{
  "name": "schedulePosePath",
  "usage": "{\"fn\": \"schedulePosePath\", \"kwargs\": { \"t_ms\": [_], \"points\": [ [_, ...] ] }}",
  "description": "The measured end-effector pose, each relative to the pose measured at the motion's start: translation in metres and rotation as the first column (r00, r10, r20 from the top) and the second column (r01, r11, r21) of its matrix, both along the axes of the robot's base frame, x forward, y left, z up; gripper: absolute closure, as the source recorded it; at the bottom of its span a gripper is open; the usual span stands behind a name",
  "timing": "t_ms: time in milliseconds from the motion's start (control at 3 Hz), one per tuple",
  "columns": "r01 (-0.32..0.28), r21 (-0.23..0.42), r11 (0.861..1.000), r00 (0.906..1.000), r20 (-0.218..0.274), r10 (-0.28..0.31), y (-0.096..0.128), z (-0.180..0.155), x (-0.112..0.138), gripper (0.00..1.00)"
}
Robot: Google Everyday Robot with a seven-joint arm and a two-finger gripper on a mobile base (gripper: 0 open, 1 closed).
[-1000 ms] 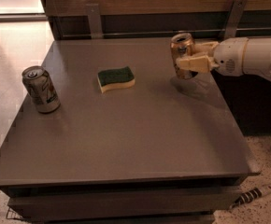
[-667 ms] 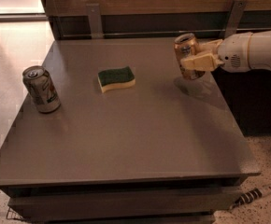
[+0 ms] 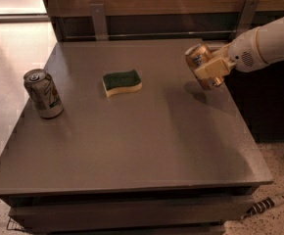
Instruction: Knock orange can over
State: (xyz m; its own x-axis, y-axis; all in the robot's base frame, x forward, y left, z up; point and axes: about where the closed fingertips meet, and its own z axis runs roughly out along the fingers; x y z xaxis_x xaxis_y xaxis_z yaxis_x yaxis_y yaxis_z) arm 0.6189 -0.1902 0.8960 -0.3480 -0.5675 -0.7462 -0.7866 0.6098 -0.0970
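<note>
The orange can (image 3: 199, 58) is a shiny copper can with a silver top rim, at the table's right side. It is tilted, with its top leaning to the upper left, and its shadow lies on the table just below it. My gripper (image 3: 209, 70) reaches in from the right on a white arm and is shut on the can, with one tan finger (image 3: 211, 68) across the can's front. The can's lower end shows below that finger.
A silver-grey can with green markings (image 3: 43, 93) stands upright near the left edge of the grey table (image 3: 132, 146). A green and yellow sponge (image 3: 122, 82) lies at the middle back. A wooden wall with metal brackets runs behind the table.
The gripper and the orange can have moved together a little to the right and down. The can now tilts more than it did before.
</note>
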Motion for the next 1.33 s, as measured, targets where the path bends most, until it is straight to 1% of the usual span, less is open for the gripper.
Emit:
{"fn": "schedulePosePath", "kwargs": {
  "t_ms": [333,667,1000,1333],
  "points": [
    [-0.037,-0.075,0.996,0.9984,-0.045,0.034,0.01,-0.009,-0.003,1.0],
    [-0.112,-0.125,0.986,0.9905,-0.093,0.101,0.03,-0.022,-0.003,1.0],
    [-0.155,-0.141,0.978,0.9821,-0.13,0.137,0.041,-0.035,-0.002,1.0],
    [-0.173,-0.117,0.978,0.9728,-0.176,0.151,0.047,-0.065,0.003,1.0]
  ]
}}
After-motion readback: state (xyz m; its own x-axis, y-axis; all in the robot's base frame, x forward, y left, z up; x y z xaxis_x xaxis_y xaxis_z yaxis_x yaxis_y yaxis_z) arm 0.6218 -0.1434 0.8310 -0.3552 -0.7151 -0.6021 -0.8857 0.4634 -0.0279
